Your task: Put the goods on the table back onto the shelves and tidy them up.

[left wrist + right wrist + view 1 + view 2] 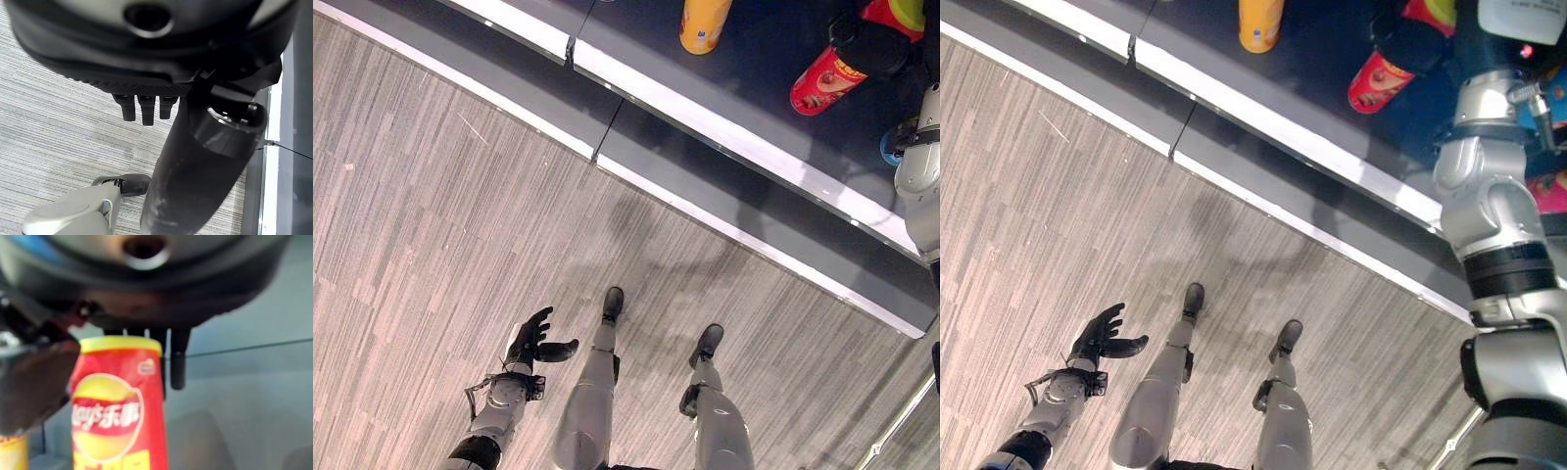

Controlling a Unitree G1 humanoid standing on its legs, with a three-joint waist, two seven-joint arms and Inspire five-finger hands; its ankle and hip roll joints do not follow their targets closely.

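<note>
Right wrist view puts the right hand [146,308] up against a red can [117,406] with a yellow rim; the thumb lies along one side of it and the fingers [177,367] reach down behind its top, so the hand is clasped around the can. From the head, the same can [827,80] is held roughly upright at the dark shelf [754,59], its middle hidden under the dark hand [871,44], with the silver arm coming up from the right. A yellow-orange can [703,24] stands further along that shelf, well apart from the red one, and a blue item [893,145] shows just beside the right arm. A pale strip runs along the shelf's front edge, and a lower grey ledge with its own pale strip lies below it. The left hand [536,341] hangs low over the grey striped floor [431,225], fingers spread and relaxed, holding nothing, well apart from the shelf.
</note>
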